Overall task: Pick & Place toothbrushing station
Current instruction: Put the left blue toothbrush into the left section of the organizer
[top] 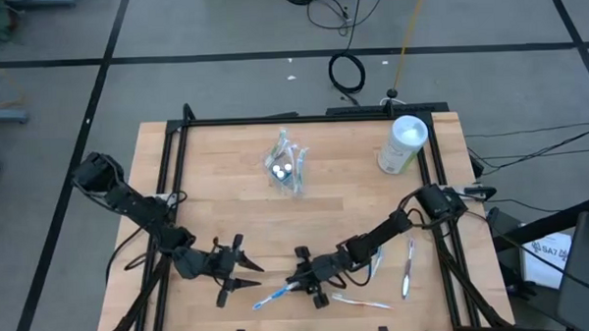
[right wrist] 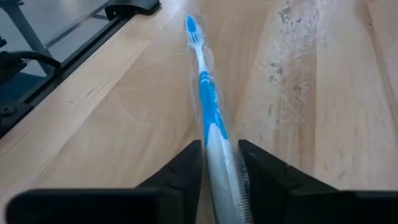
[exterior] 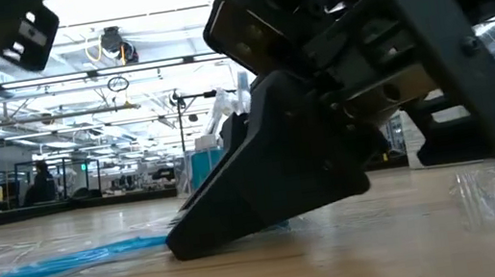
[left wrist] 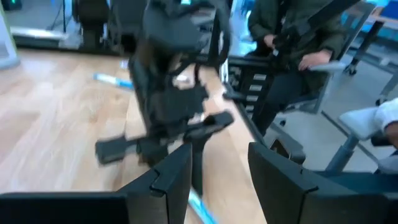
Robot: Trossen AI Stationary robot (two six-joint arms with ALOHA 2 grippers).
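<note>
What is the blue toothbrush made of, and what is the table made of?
The blue toothbrush between the right hand fingers looks like smooth, shiny plastic, blue and white, apparently inside a thin clear wrapper that catches the light. The table looks like pale wood with a matte finish: you can see grain lines, plus scuffs in the right wrist view.

matt pale wood table (top: 228,217), glossy blue/white plastic toothbrush (right wrist: 208,112) w/ clear crinkly wrap
</note>
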